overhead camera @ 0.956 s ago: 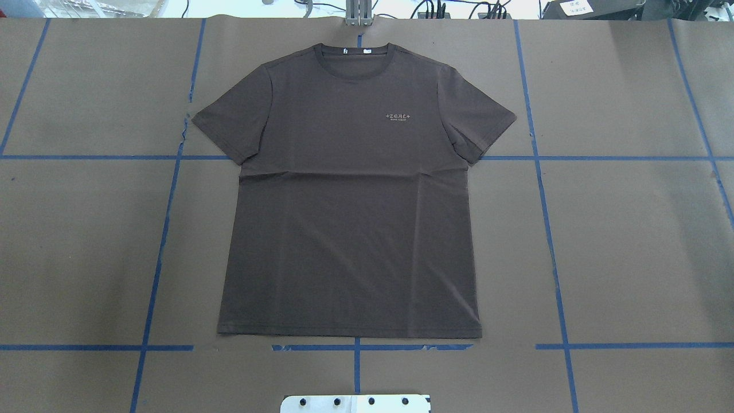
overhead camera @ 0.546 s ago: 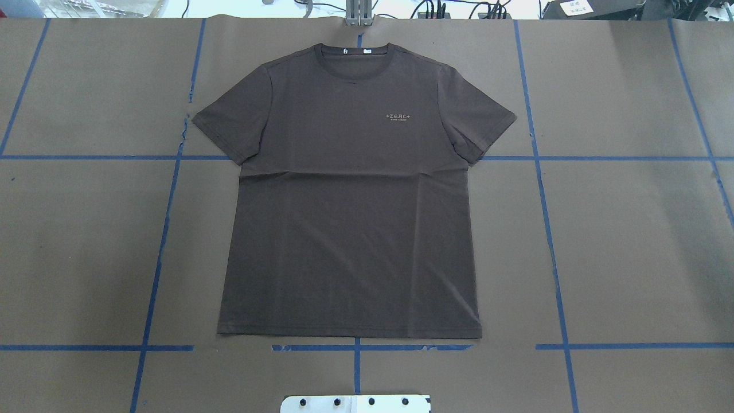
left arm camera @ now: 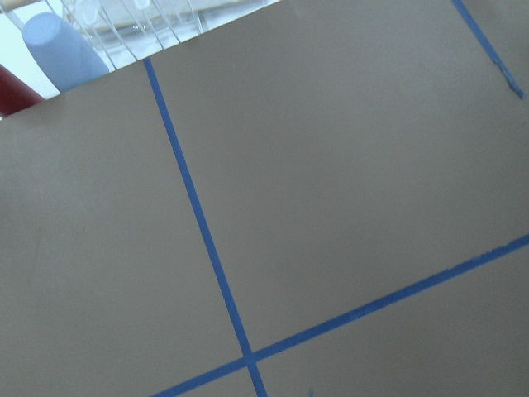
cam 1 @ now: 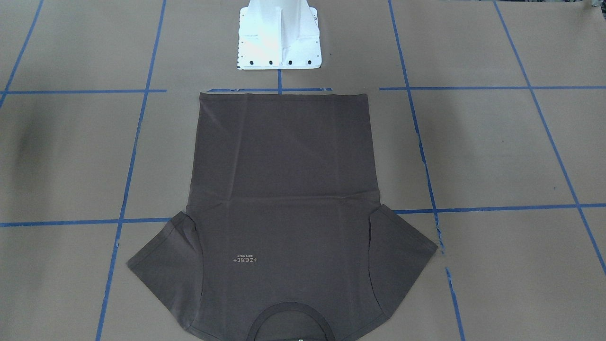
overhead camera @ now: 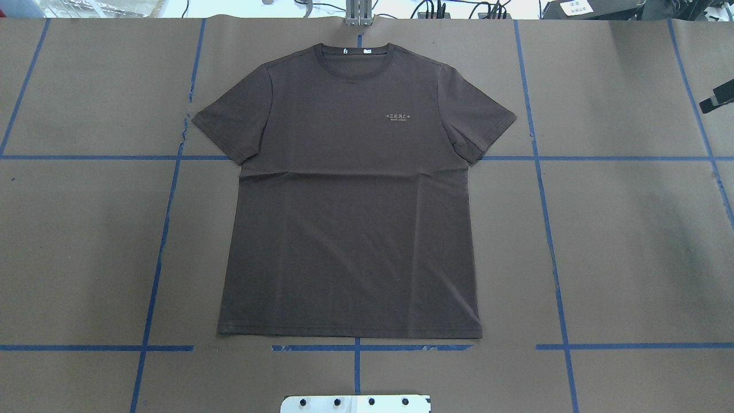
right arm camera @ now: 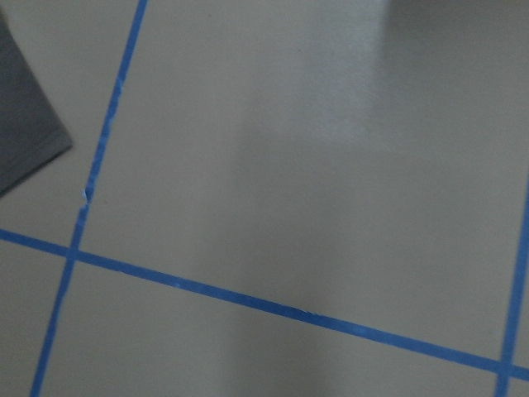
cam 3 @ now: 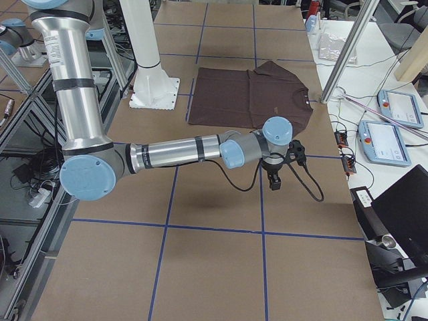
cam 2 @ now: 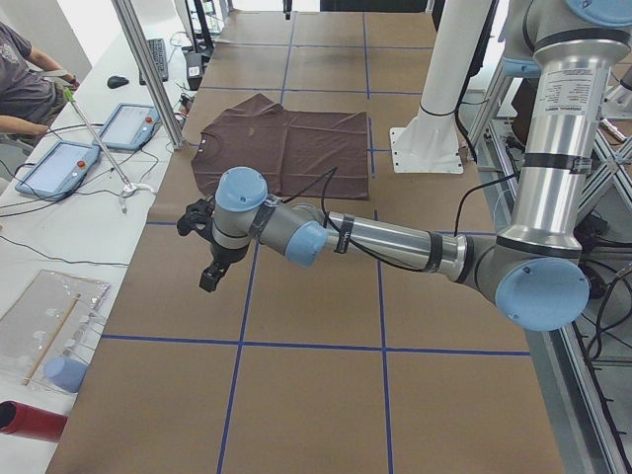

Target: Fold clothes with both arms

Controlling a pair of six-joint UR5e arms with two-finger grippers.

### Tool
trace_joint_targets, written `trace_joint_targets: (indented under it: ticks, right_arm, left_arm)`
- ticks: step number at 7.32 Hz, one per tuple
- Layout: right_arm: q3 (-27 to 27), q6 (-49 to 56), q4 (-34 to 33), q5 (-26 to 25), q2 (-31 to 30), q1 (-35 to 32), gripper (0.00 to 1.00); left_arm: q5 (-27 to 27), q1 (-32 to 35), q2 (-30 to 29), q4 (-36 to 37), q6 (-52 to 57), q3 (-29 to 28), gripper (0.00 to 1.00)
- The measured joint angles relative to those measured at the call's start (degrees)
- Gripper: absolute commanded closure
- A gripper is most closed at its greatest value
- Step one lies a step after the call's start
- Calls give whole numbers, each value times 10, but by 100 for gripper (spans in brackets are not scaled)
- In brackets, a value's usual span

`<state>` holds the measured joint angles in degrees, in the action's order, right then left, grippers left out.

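From the front, the shirt (cam 1: 284, 189) is lying flat and face up in the middle of the table (cam 1: 473, 151), with its hem toward the pedestal (cam 1: 279, 38) and both sleeves spread. Nothing is folded yet, so the whole task is waiting to be done. No gripper is showing here.

From overhead, the shirt is lying just as open, collar at the far side. A small black part (overhead camera: 721, 97) is poking in at the right edge. It is probably the right arm's end, but too little is showing to say.

From the left end, the left gripper (cam 2: 208, 281) is hanging over bare table, well apart from the shirt, touching and carrying nothing. I cannot tell how far its fingers are spread.

From the right end, the right gripper (cam 3: 274, 182) is pointing down over bare table near a sleeve, also empty. Its opening cannot be judged either.

The left wrist camera is showing table, blue tape (left arm camera: 198, 223) and a few things past the table edge. The right wrist camera is catching a grey cloth corner at its left edge, likely a sleeve.
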<state>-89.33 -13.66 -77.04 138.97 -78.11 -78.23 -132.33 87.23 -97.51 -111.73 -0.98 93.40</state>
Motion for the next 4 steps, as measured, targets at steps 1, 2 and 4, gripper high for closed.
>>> trace_joint_targets:
  ticks: [1, 2, 4]
  right_arm:
    - [23, -60, 21, -6, 38, 32, 0]
    - [48, -131, 67, -29, 69, 63, 0]
    - [115, -291, 194, -107, 122, 128, 0]
  left_arm:
    - [0, -3, -16, -17, -21, -7, 0]
    - [0, -9, -27, -34, -47, -9, 0]
    - [1, -32, -34, -72, -116, -12, 0]
